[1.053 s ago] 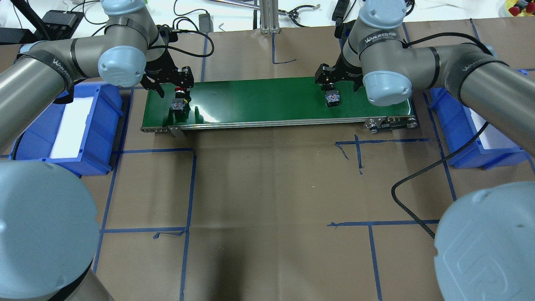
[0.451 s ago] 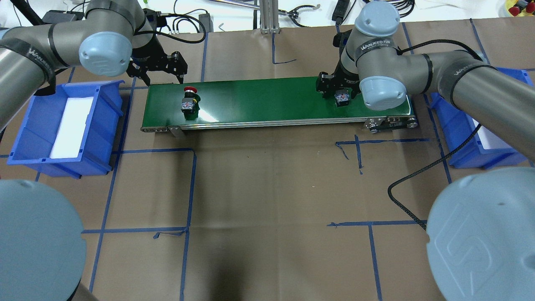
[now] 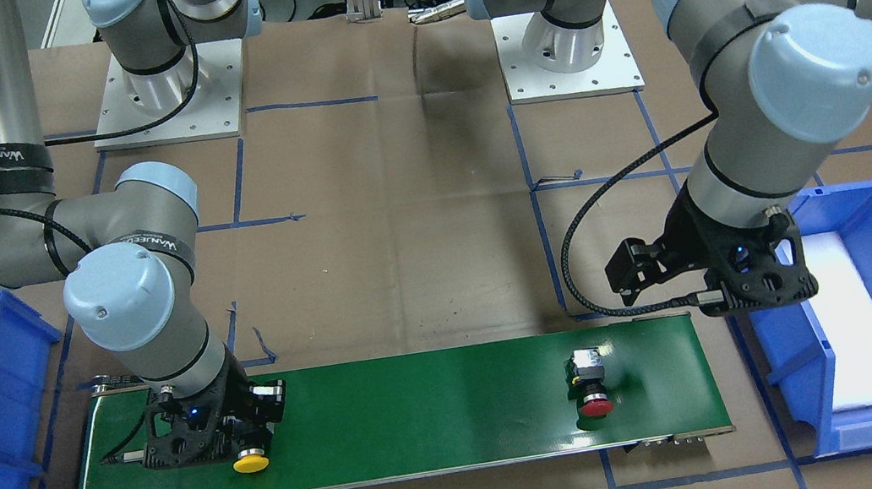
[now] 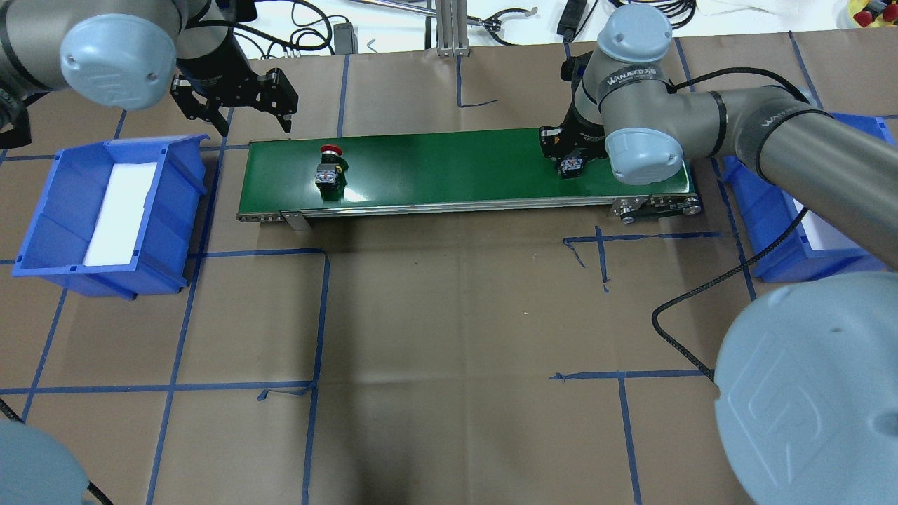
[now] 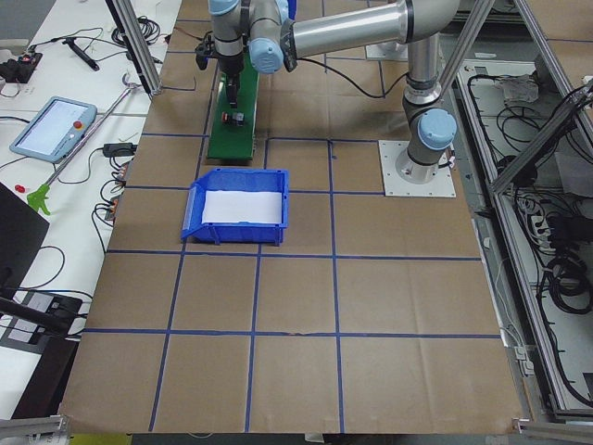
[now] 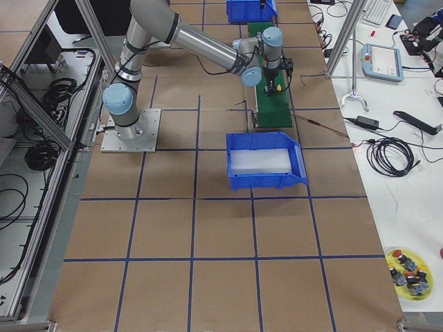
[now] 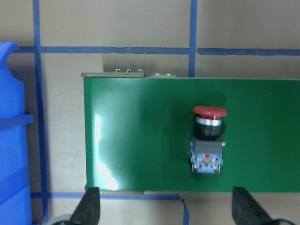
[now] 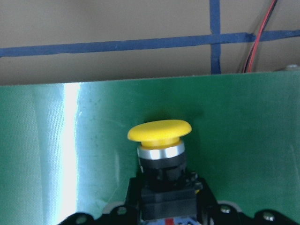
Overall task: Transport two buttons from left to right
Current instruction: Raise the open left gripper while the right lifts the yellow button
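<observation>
We record one long green conveyor belt (image 4: 449, 168) on a brown paper-covered table (image 4: 449, 337) marked with blue tape. One push-button switch with a red mushroom cap and black-grey blocky body (image 7: 208, 136) lies on its side on the belt near its left end, cap towards the far edge. The left gripper (image 4: 257, 130) hangs off that end, apart from the red switch, its fingers spread wide and holding nothing. One push-button switch with a yellow mushroom cap and black body (image 8: 159, 133) sits at the belt's right end, and the right gripper (image 8: 165, 213) is clamped on its body. Two blue plastic bins with white liners, one (image 4: 42, 231) off each end (image 4: 779, 259).
</observation>
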`<state>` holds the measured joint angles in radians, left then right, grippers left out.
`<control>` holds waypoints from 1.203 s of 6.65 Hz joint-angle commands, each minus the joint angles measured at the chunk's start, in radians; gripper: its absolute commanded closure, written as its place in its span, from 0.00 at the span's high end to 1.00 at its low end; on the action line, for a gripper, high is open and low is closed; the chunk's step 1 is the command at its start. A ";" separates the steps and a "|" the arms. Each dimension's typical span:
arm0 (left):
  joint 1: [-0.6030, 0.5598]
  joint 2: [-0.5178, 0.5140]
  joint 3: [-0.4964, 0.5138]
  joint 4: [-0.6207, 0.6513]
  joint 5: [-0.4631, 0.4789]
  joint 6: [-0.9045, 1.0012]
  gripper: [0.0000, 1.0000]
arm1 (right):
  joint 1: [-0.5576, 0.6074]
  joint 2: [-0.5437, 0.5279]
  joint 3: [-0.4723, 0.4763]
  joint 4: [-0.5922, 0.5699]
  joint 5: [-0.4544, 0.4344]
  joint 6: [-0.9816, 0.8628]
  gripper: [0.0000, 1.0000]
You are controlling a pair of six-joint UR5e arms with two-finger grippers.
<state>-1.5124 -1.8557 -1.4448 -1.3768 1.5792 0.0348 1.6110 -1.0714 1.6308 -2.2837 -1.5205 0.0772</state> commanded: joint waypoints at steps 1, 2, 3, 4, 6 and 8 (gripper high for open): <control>-0.006 0.128 -0.022 -0.132 -0.002 -0.027 1.00 | -0.011 -0.015 -0.006 0.012 -0.078 -0.072 0.01; -0.006 0.185 -0.026 -0.190 -0.002 -0.029 1.00 | -0.019 -0.051 -0.040 0.071 -0.086 -0.085 0.00; -0.006 0.219 -0.046 -0.211 -0.004 -0.029 1.00 | -0.058 -0.086 -0.076 0.161 -0.087 -0.135 0.00; -0.006 0.246 -0.080 -0.211 -0.005 -0.029 1.00 | -0.133 -0.138 -0.103 0.247 -0.084 -0.252 0.00; -0.006 0.262 -0.112 -0.197 -0.002 -0.027 1.00 | -0.325 -0.243 -0.108 0.371 -0.069 -0.460 0.00; -0.006 0.259 -0.112 -0.196 -0.004 -0.029 1.00 | -0.513 -0.256 -0.106 0.371 -0.061 -0.661 0.00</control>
<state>-1.5187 -1.5964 -1.5557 -1.5735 1.5757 0.0065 1.1991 -1.3200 1.5238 -1.9185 -1.5876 -0.4826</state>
